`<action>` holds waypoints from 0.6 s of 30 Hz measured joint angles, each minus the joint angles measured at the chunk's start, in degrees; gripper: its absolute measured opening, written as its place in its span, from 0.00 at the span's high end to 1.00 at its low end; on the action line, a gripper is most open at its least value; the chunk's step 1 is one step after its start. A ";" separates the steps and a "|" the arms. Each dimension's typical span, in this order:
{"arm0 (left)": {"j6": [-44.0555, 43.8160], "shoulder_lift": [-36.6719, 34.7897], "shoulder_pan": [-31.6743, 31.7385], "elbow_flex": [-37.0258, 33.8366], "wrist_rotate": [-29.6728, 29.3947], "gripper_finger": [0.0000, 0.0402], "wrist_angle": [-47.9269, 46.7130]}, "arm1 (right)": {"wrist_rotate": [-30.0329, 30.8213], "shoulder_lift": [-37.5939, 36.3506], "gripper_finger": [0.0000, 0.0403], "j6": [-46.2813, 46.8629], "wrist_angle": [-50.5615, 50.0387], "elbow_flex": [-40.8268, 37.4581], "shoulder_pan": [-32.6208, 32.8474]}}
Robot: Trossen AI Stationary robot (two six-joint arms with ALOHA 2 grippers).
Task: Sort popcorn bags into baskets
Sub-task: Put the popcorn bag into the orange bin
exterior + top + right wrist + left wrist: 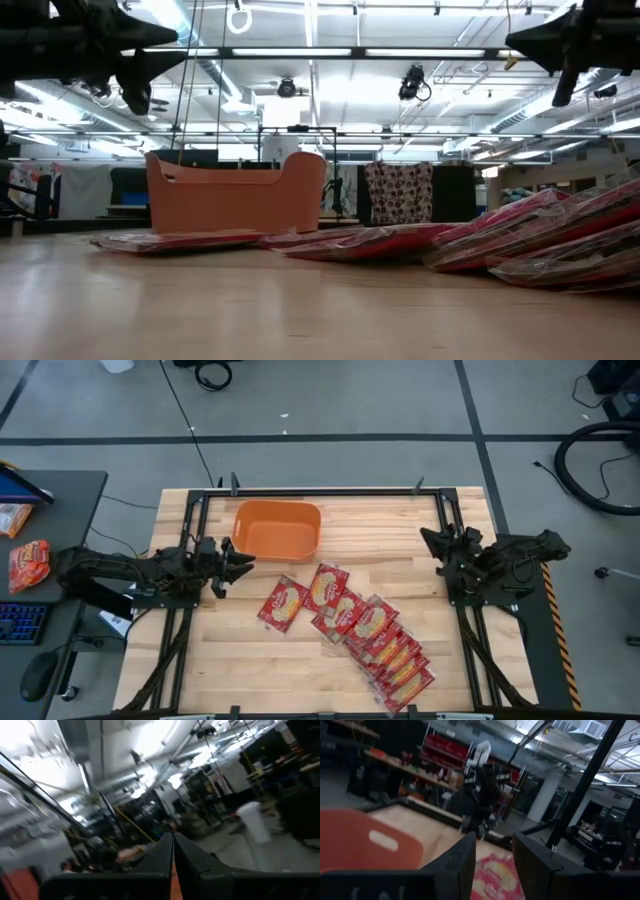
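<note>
Your left gripper [243,563] is hovering with fingers parted beside the shallow orange plastic tub [277,530], grasping nothing. Your right gripper [428,541] is moving, pinched closed, empty. Glossy red popcorn packets [362,627] are lying overlapped mid-table.

The high view looks straight down on the whole table [250,650] from well above. The low view sits at table height, looking level across it into the room; both show the orange tub [277,530], at upper centre from above. Each wrist camera looks forward past its own fingers.
</note>
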 joint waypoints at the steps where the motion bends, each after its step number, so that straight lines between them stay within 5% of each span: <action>1: 1.01 0.28 0.00 0.00 -0.01 0.67 1.07 | -0.48 1.21 0.94 -0.01 -0.07 0.34 -0.54; 11: 13.42 4.27 0.00 0.00 -0.05 0.67 10.47 | -8.72 18.16 0.94 1.61 -12.89 9.81 -5.13; 18: 13.46 6.44 0.00 0.00 -0.07 0.67 10.40 | -14.43 33.87 0.89 1.32 -22.95 17.24 -4.65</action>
